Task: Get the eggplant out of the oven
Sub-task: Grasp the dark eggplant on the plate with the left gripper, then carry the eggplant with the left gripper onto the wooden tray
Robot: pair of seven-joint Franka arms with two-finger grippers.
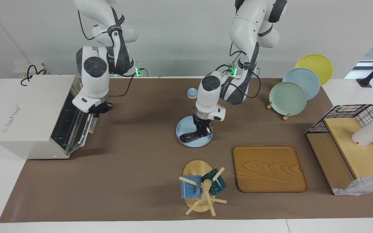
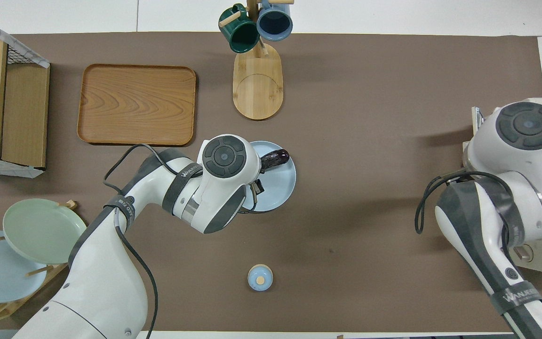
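The eggplant (image 1: pixel 189 137) lies on the light blue plate (image 1: pixel 186 127) at mid-counter, nearer the robots than the mug rack (image 1: pixel 201 191). The left claw (image 1: pixel 204 130) is down on the eggplant's end toward the left arm's side, fingers pinching it. The right claw (image 1: pixel 99 109) hangs over the open door of the oven (image 1: pixel 28 116); whether it is spread I cannot tell.

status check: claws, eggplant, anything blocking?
Left claw down on eggplant, which lies on the blue plate. Right claw over the open door of the oven. Nothing in the way.
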